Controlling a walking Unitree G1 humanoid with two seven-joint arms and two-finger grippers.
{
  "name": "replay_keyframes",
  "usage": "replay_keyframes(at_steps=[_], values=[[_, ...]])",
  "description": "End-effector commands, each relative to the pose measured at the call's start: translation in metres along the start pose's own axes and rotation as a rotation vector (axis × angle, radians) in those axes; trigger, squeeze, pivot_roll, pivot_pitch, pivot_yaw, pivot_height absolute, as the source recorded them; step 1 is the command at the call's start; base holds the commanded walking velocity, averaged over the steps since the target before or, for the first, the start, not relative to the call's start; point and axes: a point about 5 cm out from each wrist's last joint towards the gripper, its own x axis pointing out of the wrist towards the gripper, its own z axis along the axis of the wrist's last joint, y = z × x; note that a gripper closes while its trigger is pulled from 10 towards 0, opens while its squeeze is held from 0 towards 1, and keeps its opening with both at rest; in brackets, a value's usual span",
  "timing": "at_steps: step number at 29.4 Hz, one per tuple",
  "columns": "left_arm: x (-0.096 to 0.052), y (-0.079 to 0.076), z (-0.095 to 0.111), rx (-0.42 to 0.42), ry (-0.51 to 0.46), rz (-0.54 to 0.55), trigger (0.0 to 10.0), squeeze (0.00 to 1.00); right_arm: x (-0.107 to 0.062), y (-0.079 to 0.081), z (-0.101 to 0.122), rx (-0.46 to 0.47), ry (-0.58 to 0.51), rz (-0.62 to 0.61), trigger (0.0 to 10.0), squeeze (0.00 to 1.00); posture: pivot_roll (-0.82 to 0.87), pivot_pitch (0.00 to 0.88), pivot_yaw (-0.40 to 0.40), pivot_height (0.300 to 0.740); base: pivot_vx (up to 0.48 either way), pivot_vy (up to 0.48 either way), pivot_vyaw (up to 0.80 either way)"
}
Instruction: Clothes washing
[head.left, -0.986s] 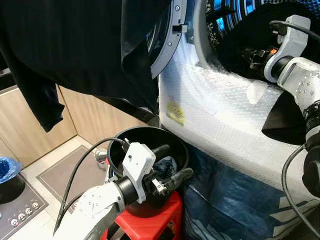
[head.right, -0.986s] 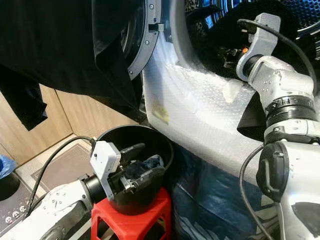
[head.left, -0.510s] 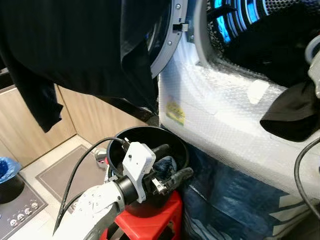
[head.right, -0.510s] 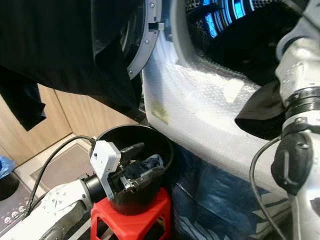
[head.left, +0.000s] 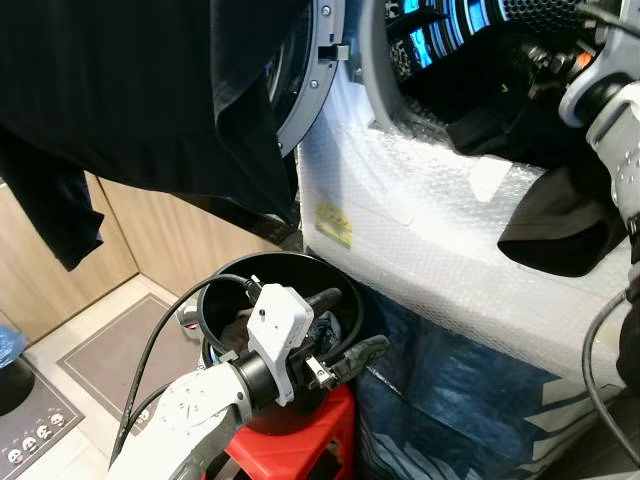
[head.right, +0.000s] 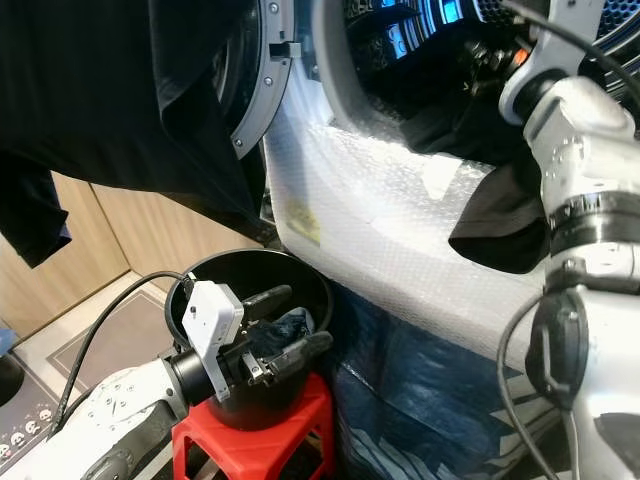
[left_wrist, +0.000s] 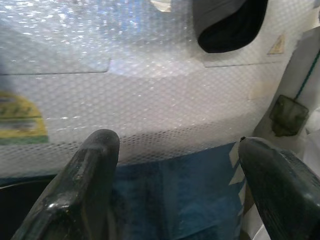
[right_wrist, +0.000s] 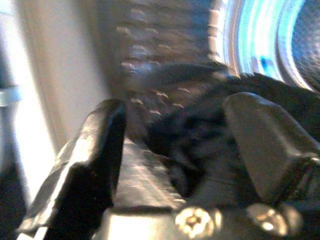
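Right gripper (right_wrist: 170, 165) reached into washer drum (head.left: 480, 30), fingers spread around dark garment (head.left: 560, 215), left gripper (head.left: 345, 330) held wide open, empty, over black bucket (head.left: 225, 300) on red stool (head.left: 300, 455)

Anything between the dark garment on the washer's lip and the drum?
Nothing visible blocks it. The dark garment hangs over the bubble-wrapped front below the open drum, with part of it already inside. The right tool sits at the drum mouth on dark fabric. The left tool hovers over the black bucket.
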Motion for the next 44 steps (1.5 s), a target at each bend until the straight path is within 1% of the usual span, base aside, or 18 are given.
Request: replay_keyframes(at_steps=[1,2,7,9,10,13,14,15,16,17,19,21,22,23,24,33,40,44], values=[[0.002,-0.001,0.002,0.008,-0.007,-0.02,10.0,0.0,-0.009,0.006,0.017,-0.086,-0.086,0.12,10.0,0.0,-0.03,0.01,-0.023,0.74,0.0,0.0,0.0],[0.002,-0.001,0.002,0.008,-0.007,-0.022,10.0,0.0,-0.015,0.008,0.015,-0.12,-0.098,0.165,10.0,0.0,-0.03,0.009,-0.021,0.74,0.0,0.0,0.0],[0.002,-0.001,0.002,0.008,-0.006,-0.029,10.0,0.0,-0.038,0.014,0.002,-0.164,-0.052,0.344,10.0,0.0,-0.03,0.007,-0.016,0.74,0.0,0.0,0.0],[0.001,-0.001,0.002,0.009,-0.004,-0.033,10.0,0.0,-0.058,0.013,-0.01,-0.202,0.015,0.416,10.0,0.0,-0.04,0.008,-0.015,0.74,0.0,0.0,0.0],[0.001,-0.001,0.002,0.009,-0.004,-0.033,10.0,0.0,-0.058,0.013,-0.01,-0.202,0.015,0.416,10.0,0.0,-0.04,0.008,-0.015,0.74,0.0,0.0,0.0],[0.001,-0.002,0.002,0.009,-0.003,-0.036,10.0,0.0,-0.077,0.016,-0.02,-0.218,0.086,0.481,10.0,0.0,-0.04,0.01,-0.012,0.74,0.0,0.0,0.0],[0.001,-0.002,0.002,0.008,-0.002,-0.038,10.0,0.0,-0.086,0.017,-0.026,-0.221,0.123,0.505,10.0,0.0,-0.05,0.011,-0.012,0.74,0.0,0.0,0.0],[0.001,-0.002,0.002,0.006,-0.002,-0.041,10.0,0.0,-0.101,0.019,-0.035,-0.231,0.192,0.541,10.0,0.0,-0.05,0.012,-0.011,0.74,0.0,0.0,0.0],[0.001,-0.002,0.002,0.006,-0.002,-0.041,10.0,0.0,-0.101,0.019,-0.035,-0.231,0.192,0.541,10.0,0.0,-0.05,0.012,-0.011,0.74,0.0,0.0,0.0],[0.002,-0.002,0.001,0.005,-0.001,-0.043,10.0,0.0,-0.114,0.02,-0.046,-0.24,0.265,0.563,10.0,0.0,-0.05,0.014,-0.008,0.74,0.0,0.0,0.0],[0.001,-0.002,0.001,0.005,-0.001,-0.043,10.0,0.0,-0.119,0.021,-0.051,-0.24,0.295,0.569,10.0,0.0,-0.05,0.015,-0.007,0.74,0.0,0.0,0.0],[0.002,-0.002,0.001,0.004,0.0,-0.045,10.0,0.0,-0.131,0.022,-0.058,-0.241,0.353,0.578,10.0,0.0,-0.06,0.016,-0.005,0.74,0.0,0.0,0.0],[0.002,-0.002,0.001,0.002,0.0,-0.049,10.0,0.0,-0.141,0.023,-0.066,-0.244,0.406,0.571,10.0,0.0,-0.06,0.02,0.002,0.74,0.0,0.0,0.0],[0.002,-0.002,0.001,0.002,0.001,-0.05,10.0,0.0,-0.144,0.023,-0.069,-0.247,0.425,0.565,10.0,0.0,-0.07,0.021,0.004,0.74,0.0,0.0,0.0],[0.002,-0.002,0.001,0.0,0.002,-0.056,10.0,0.0,-0.149,0.022,-0.077,-0.242,0.481,0.52,10.0,0.0,-0.07,0.024,0.008,0.74,0.0,0.0,0.0],[0.002,-0.001,0.002,-0.002,0.009,-0.07,10.0,0.0,-0.171,0.018,-0.101,-0.245,0.639,0.457,10.0,0.0,-0.08,0.038,0.023,0.74,0.0,0.0,0.0],[0.003,0.0,0.001,-0.005,0.013,-0.071,10.0,0.0,-0.174,-0.005,-0.108,-0.274,0.689,0.342,10.0,0.0,-0.08,0.041,0.028,0.74,0.0,0.0,0.0],[0.003,0.0,0.002,-0.003,0.012,-0.074,10.0,0.0,-0.165,-0.022,-0.101,-0.295,0.667,0.255,10.0,0.0,-0.08,0.04,0.03,0.74,0.0,0.0,0.0]])
